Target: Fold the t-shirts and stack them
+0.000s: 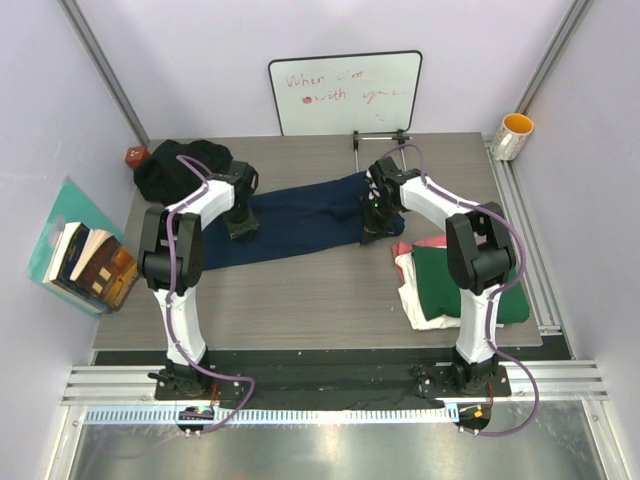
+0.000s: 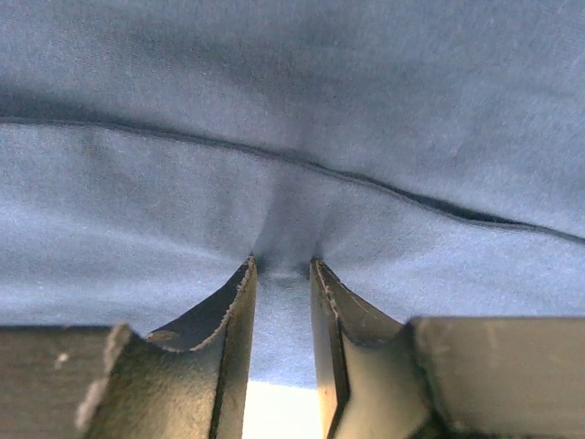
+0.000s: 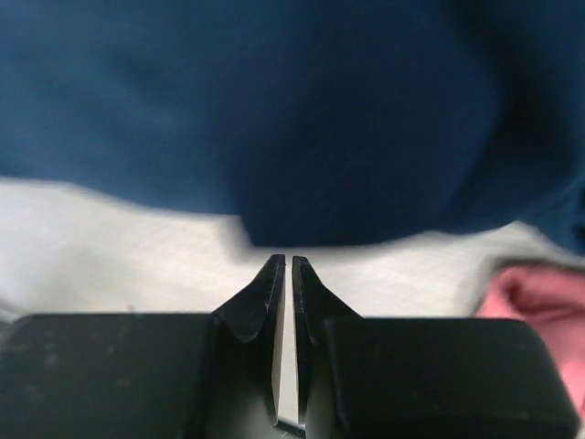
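**Navy t-shirt stretched between the two arms**

Top view: the navy blue cotton t-shirt [image 1: 300, 215] lies as a long band across the middle of the grey wood-grain surface [image 1: 320, 300], reaching from one arm to the other. The left end effector [image 1: 242, 226] is down on its left part and the right end effector [image 1: 376, 226] is on its right end. A crumpled black cotton t-shirt [image 1: 178, 165] lies at the far left corner. On the right side, a folded dark green t-shirt [image 1: 432, 278] lies on a cream-white t-shirt [image 1: 428, 318]. A pink-red t-shirt [image 1: 432, 243] shows at the far edge of this pile.

Left wrist view: the left end effector [image 2: 283, 270] is almost closed. Its two fingers stand a little apart on the navy cloth, and creases run toward that place.

Right wrist view: the right end effector [image 3: 283, 263] is closed to a thin slit. Its tips are at the blurred edge of the navy cloth [image 3: 302, 119]. I cannot tell if they hold this edge. Pink-red cloth [image 3: 539, 293] shows at the right.
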### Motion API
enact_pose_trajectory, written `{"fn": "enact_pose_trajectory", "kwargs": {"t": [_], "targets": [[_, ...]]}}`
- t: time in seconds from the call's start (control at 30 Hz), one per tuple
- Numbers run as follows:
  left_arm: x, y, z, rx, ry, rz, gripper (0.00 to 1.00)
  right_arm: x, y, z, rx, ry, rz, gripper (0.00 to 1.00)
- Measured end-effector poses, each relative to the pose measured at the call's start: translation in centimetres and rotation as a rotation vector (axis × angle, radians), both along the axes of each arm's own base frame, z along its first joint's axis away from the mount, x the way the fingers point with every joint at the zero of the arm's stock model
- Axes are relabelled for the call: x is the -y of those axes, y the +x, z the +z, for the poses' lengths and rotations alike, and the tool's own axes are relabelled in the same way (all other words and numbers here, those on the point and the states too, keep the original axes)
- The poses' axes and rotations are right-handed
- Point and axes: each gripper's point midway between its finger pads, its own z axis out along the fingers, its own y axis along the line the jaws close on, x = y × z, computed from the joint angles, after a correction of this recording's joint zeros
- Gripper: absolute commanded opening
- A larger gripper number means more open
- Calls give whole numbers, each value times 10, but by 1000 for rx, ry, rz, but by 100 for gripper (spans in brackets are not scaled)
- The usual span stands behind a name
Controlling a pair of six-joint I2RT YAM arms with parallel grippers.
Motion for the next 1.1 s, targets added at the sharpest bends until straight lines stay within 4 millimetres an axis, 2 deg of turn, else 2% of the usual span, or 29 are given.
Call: {"fn": "enact_pose_trajectory", "kwargs": {"t": [0.13, 0.23, 0.43, 0.73, 0.93, 1.1], "targets": [[-3, -11, 0, -8, 4, -11, 28, 10, 4, -23, -9, -72, -2, 12], [-4, -19, 0, -15, 5, -17, 28, 10, 4, -30, -16, -77, 4, 12], [-7, -32, -1, -30, 7, -18, 27, 0, 19, -14, 31, -35, 11, 12], [-6, -32, -1, -31, 5, -21, 27, -16, 47, 22, 130, 32, 20, 10], [-6, -32, -1, -32, 4, -23, 27, -16, 48, 21, 128, 26, 19, 8], [-6, -34, -1, -34, 0, -25, 25, -10, 54, -1, 100, -31, 11, 2]]}}
